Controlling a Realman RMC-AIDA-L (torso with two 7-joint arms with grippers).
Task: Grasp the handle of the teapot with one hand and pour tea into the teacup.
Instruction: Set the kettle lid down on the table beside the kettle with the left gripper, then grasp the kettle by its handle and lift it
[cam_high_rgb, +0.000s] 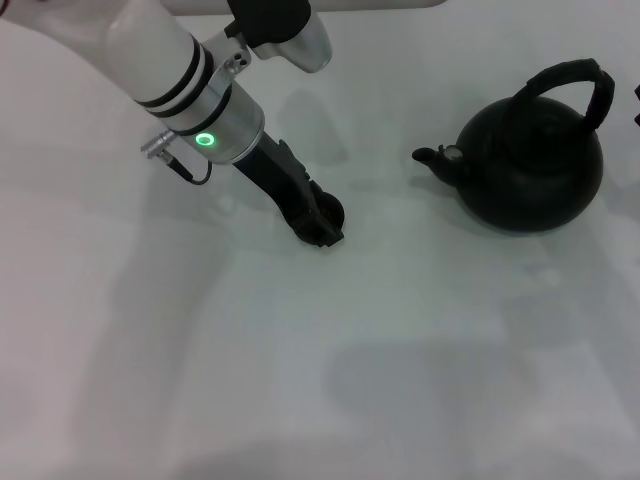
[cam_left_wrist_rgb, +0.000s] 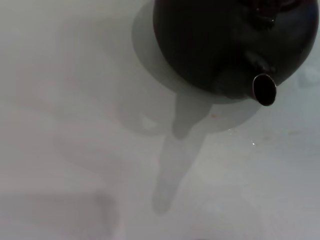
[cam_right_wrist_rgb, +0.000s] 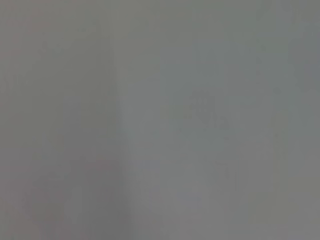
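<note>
Teapot (cam_high_rgb: 530, 165) on table (cam_high_rgb: 400, 380) at right, spout pointing left, handle (cam_high_rgb: 575, 85) arched over its top, left gripper (cam_high_rgb: 318, 222) down at teacup (cam_high_rgb: 330, 212) centre-left, well apart from teapot, spout facing them.

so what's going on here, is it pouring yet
Not yet. The left gripper is down at the white table, right at a small dark thing that is probably the teacup, though it is mostly hidden. The teapot stands upright to its right, apart from it, spout pointing toward the gripper, and nothing holds its handle. The right gripper is not in view.
</note>
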